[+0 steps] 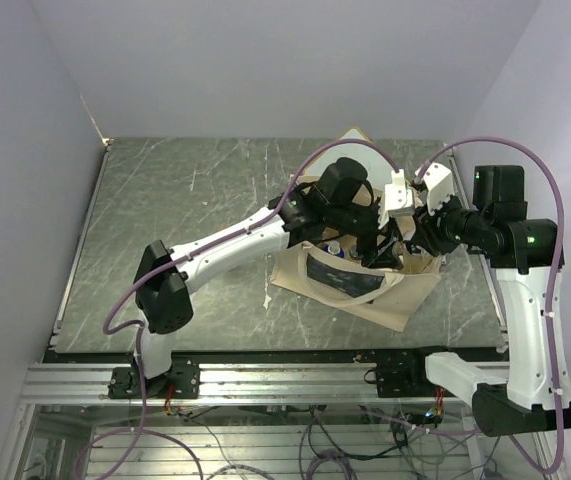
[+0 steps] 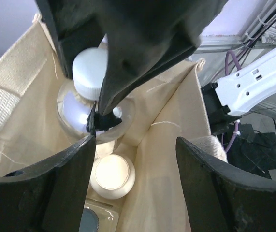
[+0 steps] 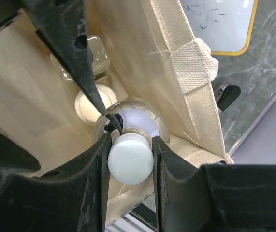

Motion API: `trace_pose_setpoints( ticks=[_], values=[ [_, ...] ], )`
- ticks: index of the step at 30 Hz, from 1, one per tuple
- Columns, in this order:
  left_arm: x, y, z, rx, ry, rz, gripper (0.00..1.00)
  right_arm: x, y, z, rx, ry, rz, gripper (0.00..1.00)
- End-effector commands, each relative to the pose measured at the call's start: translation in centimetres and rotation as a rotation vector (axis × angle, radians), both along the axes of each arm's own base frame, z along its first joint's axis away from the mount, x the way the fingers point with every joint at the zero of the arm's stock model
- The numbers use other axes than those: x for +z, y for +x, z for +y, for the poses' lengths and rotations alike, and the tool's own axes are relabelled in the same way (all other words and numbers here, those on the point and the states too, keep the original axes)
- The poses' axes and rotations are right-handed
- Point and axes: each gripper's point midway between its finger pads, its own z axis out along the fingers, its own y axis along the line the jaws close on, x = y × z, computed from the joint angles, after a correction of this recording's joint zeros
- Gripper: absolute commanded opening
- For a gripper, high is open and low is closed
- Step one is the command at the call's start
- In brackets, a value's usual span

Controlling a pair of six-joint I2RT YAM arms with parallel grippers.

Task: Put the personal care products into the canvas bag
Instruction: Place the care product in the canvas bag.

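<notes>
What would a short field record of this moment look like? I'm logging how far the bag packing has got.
right gripper: shut on the white cap of the clear bottle, reaching down inside the canvas bag
left gripper: open, holding nothing, over the bag opening
clear bottle: upright, cap up, high in the bag
cream cylinder: in the bag, below the clear bottle
canvas bag: standing open on the table

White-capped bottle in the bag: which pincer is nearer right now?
Right. The right pincer grips the white-capped bottle by its cap; the left pincer hangs open nearby, not touching.
</notes>
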Motion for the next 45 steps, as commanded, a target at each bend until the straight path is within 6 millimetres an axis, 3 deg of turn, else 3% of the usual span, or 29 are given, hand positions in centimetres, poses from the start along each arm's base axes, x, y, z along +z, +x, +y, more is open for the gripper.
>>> trace_pose_setpoints(
  ticks=[1, 10, 20, 26, 35, 45],
  values=[
    [2.3, 0.0, -0.7, 0.023, -0.073, -0.040, 0.77, 2.9, 1.0, -0.5, -0.010, -0.014, -0.116, 0.00],
    [1.1, 2.1, -3.0, 0.092, -0.077, -0.010, 0.73, 3.9, 0.9, 0.0, 0.006, 0.008, -0.140, 0.00],
    [-1.4, -0.1, -4.4, 0.011, -0.057, 0.066, 0.62, 3.9, 1.1, 1.1, 0.040, 0.055, -0.118, 0.00],
    [-2.4, -1.2, -4.6, -0.026, -0.043, 0.087, 0.59, 2.2, 1.0, 1.2, 0.041, 0.062, -0.069, 0.00],
    [-4.6, -1.2, -4.2, -0.017, -0.001, 0.080, 0.58, -1.8, 1.2, 0.6, 0.022, 0.026, -0.004, 0.00],
    [-5.9, -1.7, -3.3, -0.047, 0.020, 0.066, 0.59, -3.4, 1.1, 0.2, 0.021, -0.003, 0.052, 0.00]
  ],
)
